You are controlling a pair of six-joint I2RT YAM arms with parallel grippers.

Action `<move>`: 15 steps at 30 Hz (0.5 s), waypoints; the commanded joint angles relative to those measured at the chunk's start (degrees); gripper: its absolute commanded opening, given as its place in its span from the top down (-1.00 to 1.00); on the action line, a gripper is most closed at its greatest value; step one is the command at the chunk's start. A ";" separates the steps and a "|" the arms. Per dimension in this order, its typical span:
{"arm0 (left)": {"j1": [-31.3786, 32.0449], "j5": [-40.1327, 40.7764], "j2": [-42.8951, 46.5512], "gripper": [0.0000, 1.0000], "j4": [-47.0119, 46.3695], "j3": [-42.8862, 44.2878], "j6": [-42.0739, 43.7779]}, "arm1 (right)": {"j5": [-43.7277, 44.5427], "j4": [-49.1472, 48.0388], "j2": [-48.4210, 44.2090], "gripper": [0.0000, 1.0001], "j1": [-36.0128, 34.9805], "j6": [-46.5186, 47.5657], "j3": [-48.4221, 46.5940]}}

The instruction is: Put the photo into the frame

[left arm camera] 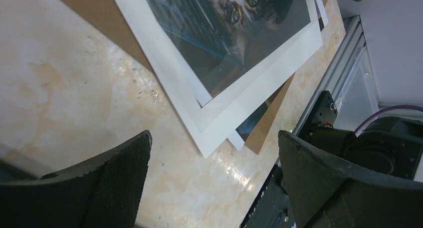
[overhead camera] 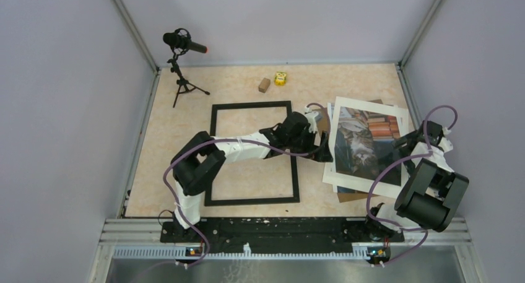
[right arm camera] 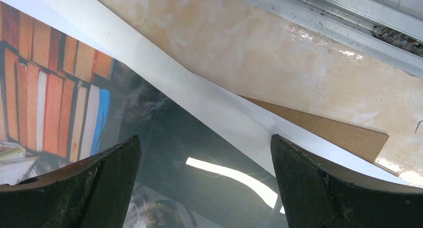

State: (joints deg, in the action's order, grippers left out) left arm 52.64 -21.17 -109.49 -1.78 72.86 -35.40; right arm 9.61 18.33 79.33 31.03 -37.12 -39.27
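The photo (overhead camera: 363,142), a cat among coloured books with a wide white border, lies face up on the right of the table, on top of other white sheets and a brown cardboard board (overhead camera: 350,197). The thin black frame (overhead camera: 251,201) lies flat at the centre, with nothing inside it. My left arm reaches across the frame, and the left gripper (overhead camera: 322,150) stands open just left of the photo's edge. In the left wrist view the photo (left arm camera: 224,48) lies ahead of the open left gripper (left arm camera: 214,153). The right gripper (overhead camera: 405,140) is open over the photo's right part (right arm camera: 149,118).
A microphone on a tripod (overhead camera: 182,54) stands at the back left. A small brown block (overhead camera: 264,84) and a yellow toy (overhead camera: 281,78) sit at the back. An aluminium rail (right arm camera: 349,23) borders the table close to the brown board (right arm camera: 339,133).
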 commanded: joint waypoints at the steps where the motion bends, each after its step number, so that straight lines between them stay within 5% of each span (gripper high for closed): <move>1: 3.65 5.14 -3.85 -0.97 -9.35 2.65 -2.68 | 1.23 0.59 -0.15 -0.98 0.88 -1.22 0.93; 15: 6.60 9.80 -11.39 -0.97 -15.95 5.02 -0.69 | 6.38 2.30 -2.09 -0.98 0.97 -2.16 0.81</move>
State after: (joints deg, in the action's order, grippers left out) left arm 58.15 -13.80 -119.90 -13.04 75.59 -37.93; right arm 13.04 19.29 78.67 31.31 -38.20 -38.63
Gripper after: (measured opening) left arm 0.986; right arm 0.988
